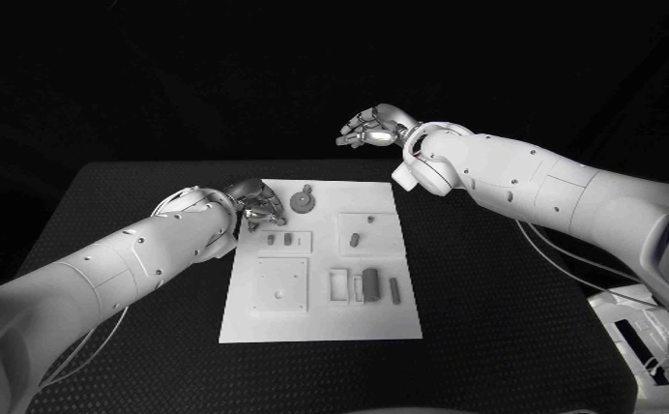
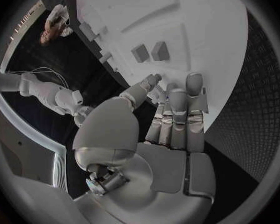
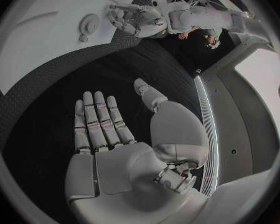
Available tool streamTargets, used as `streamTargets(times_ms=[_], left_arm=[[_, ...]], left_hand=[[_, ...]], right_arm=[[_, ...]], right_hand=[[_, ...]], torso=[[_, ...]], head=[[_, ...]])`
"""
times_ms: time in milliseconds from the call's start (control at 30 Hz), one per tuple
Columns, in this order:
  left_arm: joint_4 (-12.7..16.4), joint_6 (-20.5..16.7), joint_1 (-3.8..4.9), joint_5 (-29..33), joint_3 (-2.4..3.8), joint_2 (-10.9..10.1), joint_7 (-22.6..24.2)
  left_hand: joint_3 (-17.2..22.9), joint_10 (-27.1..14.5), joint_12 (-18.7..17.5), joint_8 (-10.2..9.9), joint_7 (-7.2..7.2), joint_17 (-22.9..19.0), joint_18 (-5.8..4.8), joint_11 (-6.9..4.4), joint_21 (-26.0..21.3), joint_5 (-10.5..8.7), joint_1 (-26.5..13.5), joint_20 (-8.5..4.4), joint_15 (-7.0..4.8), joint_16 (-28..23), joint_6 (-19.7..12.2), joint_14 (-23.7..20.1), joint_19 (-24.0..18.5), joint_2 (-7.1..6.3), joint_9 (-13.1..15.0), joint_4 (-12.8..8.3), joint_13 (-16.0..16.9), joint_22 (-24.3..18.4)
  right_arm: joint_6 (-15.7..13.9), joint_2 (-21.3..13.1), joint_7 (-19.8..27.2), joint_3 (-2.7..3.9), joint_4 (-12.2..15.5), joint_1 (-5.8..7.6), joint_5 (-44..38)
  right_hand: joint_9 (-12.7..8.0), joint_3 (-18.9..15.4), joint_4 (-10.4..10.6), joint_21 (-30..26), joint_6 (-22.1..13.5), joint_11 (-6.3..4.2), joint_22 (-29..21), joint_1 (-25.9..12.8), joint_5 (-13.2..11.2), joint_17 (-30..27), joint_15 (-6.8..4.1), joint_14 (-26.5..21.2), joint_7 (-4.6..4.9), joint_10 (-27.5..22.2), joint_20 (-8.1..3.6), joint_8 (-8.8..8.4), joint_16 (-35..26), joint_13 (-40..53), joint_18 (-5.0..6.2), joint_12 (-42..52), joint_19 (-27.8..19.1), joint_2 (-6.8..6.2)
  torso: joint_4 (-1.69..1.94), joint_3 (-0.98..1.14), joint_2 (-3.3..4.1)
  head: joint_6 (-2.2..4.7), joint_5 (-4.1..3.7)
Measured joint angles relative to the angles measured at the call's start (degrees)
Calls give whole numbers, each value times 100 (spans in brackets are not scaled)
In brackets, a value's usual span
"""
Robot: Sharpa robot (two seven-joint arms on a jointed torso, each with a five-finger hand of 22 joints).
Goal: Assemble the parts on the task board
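Beside the task board [image 1: 321,322], black table [image 1: 126,201]

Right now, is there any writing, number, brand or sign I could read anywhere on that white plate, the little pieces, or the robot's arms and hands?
None can be read.
The task board: plain white, no print shows.
The parts, such as the round part: no marks can be made out; too small to tell.
The left hand and the right hand: bare silver, no label or number shows.
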Motion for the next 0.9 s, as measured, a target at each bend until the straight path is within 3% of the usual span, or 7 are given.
streamTargets(times_ms=[667, 833, 900], left_arm=[[59, 0, -5, 184, 22, -201, 10], [161, -76, -1, 419, 60, -333, 86], [220, -139, 7, 632, 65, -389, 159]], left_hand=[[-46, -111, 176, 0, 50, -1, 7, 9, -23, 59, -22, 20, 22, 0, -91, -23, -20, -37, -6, 15, 71, -1], [-46, -105, 331, 87, 125, 4, 7, 3, -23, 68, -22, 20, 22, 0, -16, -23, -20, -37, 11, 15, 127, 4], [-46, -22, 444, 168, 160, 4, 7, -72, -37, 81, -54, 21, 21, -2, 123, -24, -19, -4, 40, 15, 172, 3]], right_arm=[[0, -39, -3, 0, -3, 0, 0], [7, -92, -24, 0, 0, 0, -83], [18, -124, -35, 0, 4, -1, -195]], right_hand=[[-5, -16, -16, -23, 0, 12, 27, 47, 0, -12, 0, 0, 0, 12, -4, 29, 4, 0, 0, -23, 30, 42], [-5, 43, -254, -23, 35, -2, 86, 327, 0, -12, -20, 84, 18, 84, -20, 93, 149, 8, 0, -23, 292, 100], [-5, 66, -351, -23, 146, -43, 109, 469, 0, 27, -76, 224, 26, 223, -31, 153, 252, 29, 0, -10, 468, 120]], torso=[[1, 2, 1], [2, 2, 1], [4, 2, 1]], head=[[19, 10], [41, 13], [55, 16]])
